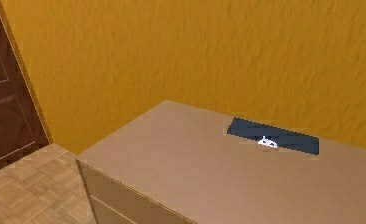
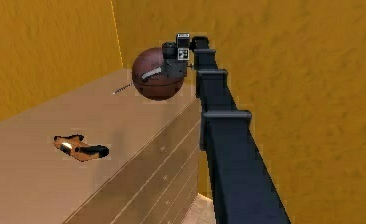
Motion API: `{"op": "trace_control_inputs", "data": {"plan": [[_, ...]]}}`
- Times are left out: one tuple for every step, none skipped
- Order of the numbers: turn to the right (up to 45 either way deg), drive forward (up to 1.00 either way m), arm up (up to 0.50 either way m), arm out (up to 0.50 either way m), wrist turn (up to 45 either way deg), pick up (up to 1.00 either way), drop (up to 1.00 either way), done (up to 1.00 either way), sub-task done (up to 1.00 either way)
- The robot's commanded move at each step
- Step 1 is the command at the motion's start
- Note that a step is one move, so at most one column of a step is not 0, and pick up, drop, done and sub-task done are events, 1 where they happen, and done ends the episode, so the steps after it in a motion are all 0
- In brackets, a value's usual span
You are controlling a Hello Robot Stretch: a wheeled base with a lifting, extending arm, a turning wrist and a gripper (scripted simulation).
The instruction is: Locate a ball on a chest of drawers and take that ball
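One brown basketball [image 2: 149, 82] shows around 11 o'clock in the arm side view, at the far end of the chest of drawers [image 2: 141, 165], gripper [image 2: 167, 64] at its 1 o'clock, probably there for the grab, though I can't tell its grip or if it's holding.

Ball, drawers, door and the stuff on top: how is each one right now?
Ball: at the gripper, by the edge of the chest; held or resting, cannot tell.
Drawers: shut.
Door: looks shut.
Dark blue flat thing: lying flat on the chest.
Orange-and-black thing: lying on the chest.
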Motion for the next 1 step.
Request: {"op": "trace_control_inputs", "data": {"plan": [[0.0, 0.0, 0.0, 0.0, 0.0, 1.0, 0.0, 0.0, 0.0]]}}
